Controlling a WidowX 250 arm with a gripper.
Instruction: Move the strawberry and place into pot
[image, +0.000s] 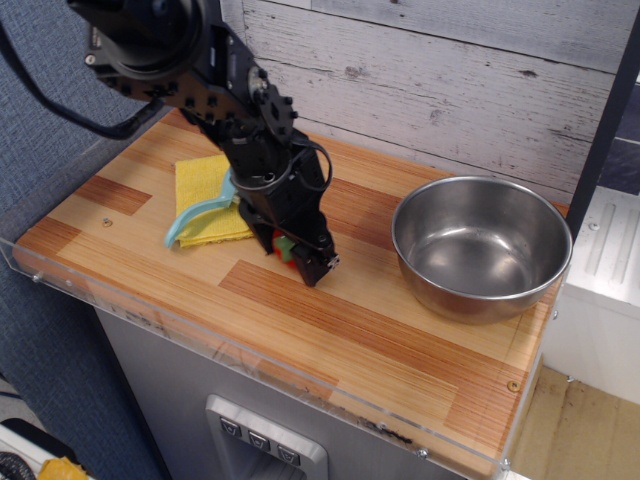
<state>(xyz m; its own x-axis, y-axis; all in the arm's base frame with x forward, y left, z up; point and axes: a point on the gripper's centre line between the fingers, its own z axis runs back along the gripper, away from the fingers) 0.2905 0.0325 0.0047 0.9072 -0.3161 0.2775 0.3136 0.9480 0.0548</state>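
Claw (297, 257) gripping strawberry (283, 246), pot (482, 247) apart

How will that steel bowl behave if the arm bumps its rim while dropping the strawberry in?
The pot looks thin-walled and empty, so probably light; a bump may slide it on the smooth wooden tabletop. Its wide, low shape makes tipping unlikely. It sits near the table's right edge, so a hard shove seems risky.

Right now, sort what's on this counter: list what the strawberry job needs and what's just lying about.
Needed for the job:
- strawberry, held in the gripper
- pot, empty, to the right on the counter

Just lying about:
- yellow cloth, on the left of the counter
- light blue curved piece resting across the cloth
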